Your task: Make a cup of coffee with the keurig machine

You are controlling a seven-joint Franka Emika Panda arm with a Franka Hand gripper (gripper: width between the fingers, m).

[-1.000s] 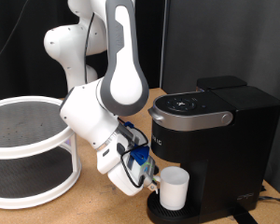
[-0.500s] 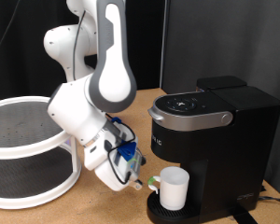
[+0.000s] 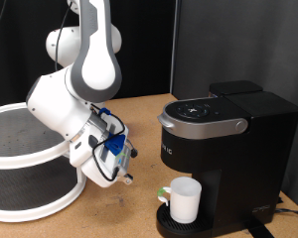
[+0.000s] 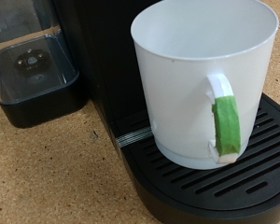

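The cup [image 3: 185, 201] is a small white mug standing upright on the round drip tray [image 3: 167, 224] of the keurig machine [image 3: 228, 139], under its brew head. The lid with its silver-grey handle [image 3: 204, 123] is down. My gripper [image 3: 123, 175] hangs low over the table to the exterior view's left of the cup, apart from it and holding nothing. The wrist view shows the cup [image 4: 201, 75] close up and empty, with a green strip on its handle [image 4: 227, 126], on the ribbed tray [image 4: 224, 187]. No fingers show there.
A white round two-tier rack [image 3: 30, 159] stands at the exterior view's left, close behind my arm. The wooden table [image 3: 129, 213] lies between the rack and the machine. A clear-walled tank [image 4: 33, 56] sits beside the machine's body in the wrist view.
My gripper has drawn back from the cup's handle towards the exterior view's left and risen a little. The cup stays on the drip tray, let go.
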